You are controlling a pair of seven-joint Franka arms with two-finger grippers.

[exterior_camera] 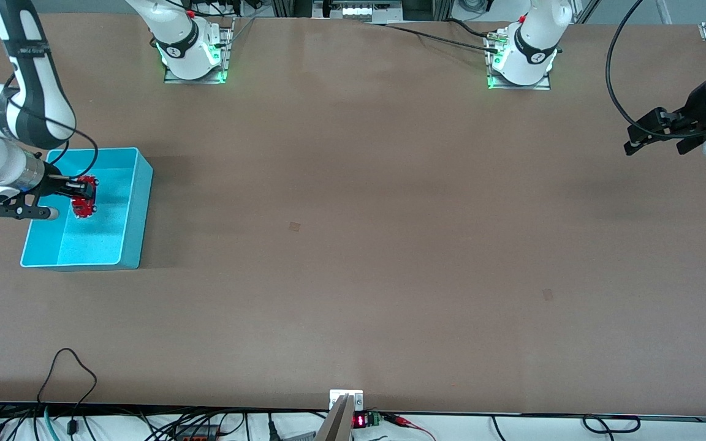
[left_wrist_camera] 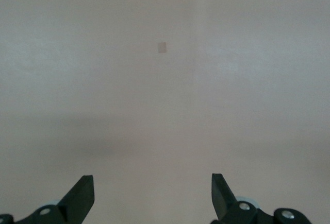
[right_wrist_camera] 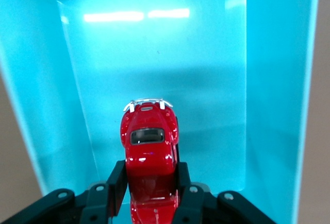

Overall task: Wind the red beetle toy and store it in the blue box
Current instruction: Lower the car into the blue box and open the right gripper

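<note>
glossy red beetle toy [right_wrist_camera: 149, 149], silvery windows.

Right gripper [right_wrist_camera: 153, 190] is pinching the red beetle toy [right_wrist_camera: 149, 149] by its sides, one black finger [right_wrist_camera: 116, 182] pressing each flank. Toy is hanging nose-out over the inside of the blue box [right_wrist_camera: 268, 80], roof and a silvery window facing the camera, chrome bumper showing at the toy's end away from the fingers. Box floor is lying bare under the toy, with light glare streaking across it near one end wall. Brown tabletop [right_wrist_camera: 13, 147] is showing outside both long walls.
</note>
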